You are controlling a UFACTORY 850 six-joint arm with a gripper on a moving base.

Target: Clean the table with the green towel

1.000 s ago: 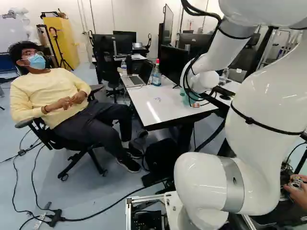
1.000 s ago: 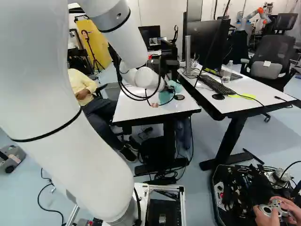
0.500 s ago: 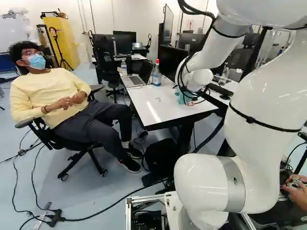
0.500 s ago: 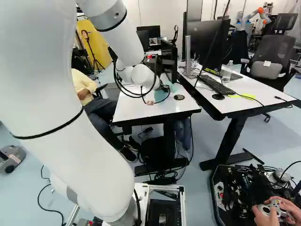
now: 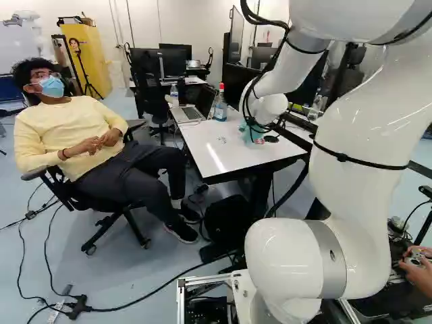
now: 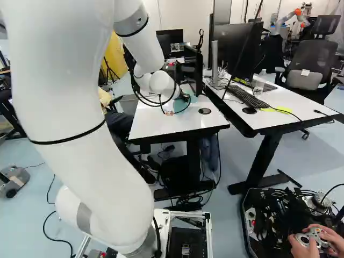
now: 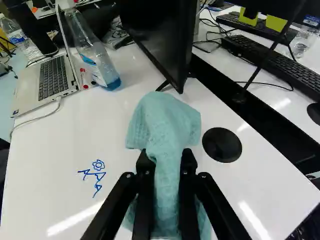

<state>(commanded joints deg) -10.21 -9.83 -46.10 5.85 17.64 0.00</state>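
In the left base view my gripper [image 5: 252, 126] is over the white table [image 5: 226, 169], by the green towel [image 5: 250, 131], partly behind arm and cables. In the wrist view the gripper [image 7: 167, 167] is shut on the green towel [image 7: 162, 125], a bunched fold between the two black fingers. The cloth spreads out ahead of the fingertips and hangs below them; whether its underside touches the table is hard to tell. Blue pen marks [image 7: 95, 175] are on the white tabletop [image 7: 60, 155], beside the gripper on the laptop's side.
A bottle [image 7: 95, 55] and an open laptop [image 7: 47, 82] stand on the table. A monitor [image 7: 162, 40] rises just beyond the towel, and a round black disc [image 7: 222, 145] lies beside it. A second desk [image 6: 279, 115] adjoins. Another robot [image 6: 287, 20] stands far back.
My arm has swung toward the left of both base views, carrying the gripper and towel across the table, away from the black disc. The base has not moved.
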